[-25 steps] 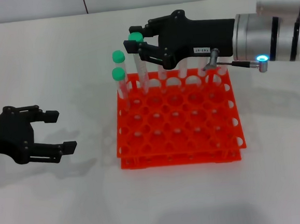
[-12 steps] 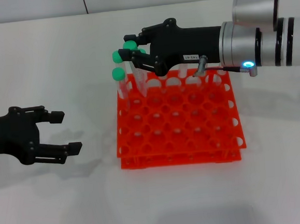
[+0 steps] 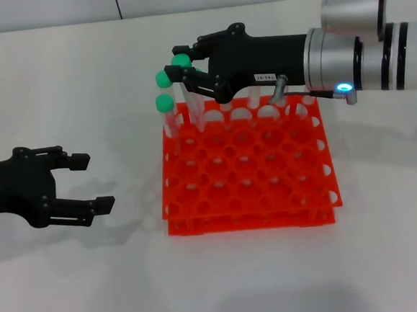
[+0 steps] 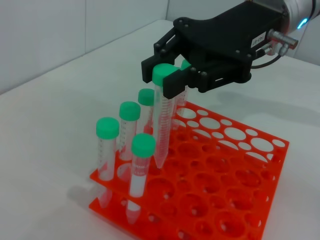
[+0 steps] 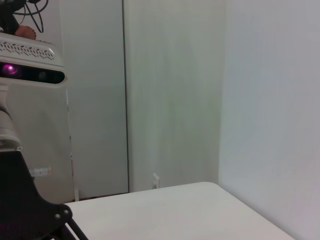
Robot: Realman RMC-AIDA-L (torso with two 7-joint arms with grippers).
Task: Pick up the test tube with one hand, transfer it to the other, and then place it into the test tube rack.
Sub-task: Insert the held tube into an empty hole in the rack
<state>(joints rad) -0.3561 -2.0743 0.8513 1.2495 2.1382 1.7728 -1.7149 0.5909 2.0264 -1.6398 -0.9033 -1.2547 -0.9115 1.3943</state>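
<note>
The right tool reaches in from three o'clock in the head view and is clenched on the tube at its green cap, holding it upright above the rack. In the left wrist view the tube's tapered tip hangs at a hole near the rack's far left corner; whether it has entered the hole cannot be told. Four other capped tubes stand in that same corner of the rack. The left tool sits at nine o'clock, raised over the white surface, well apart from the rack, its fingers spread and holding nothing.
</note>
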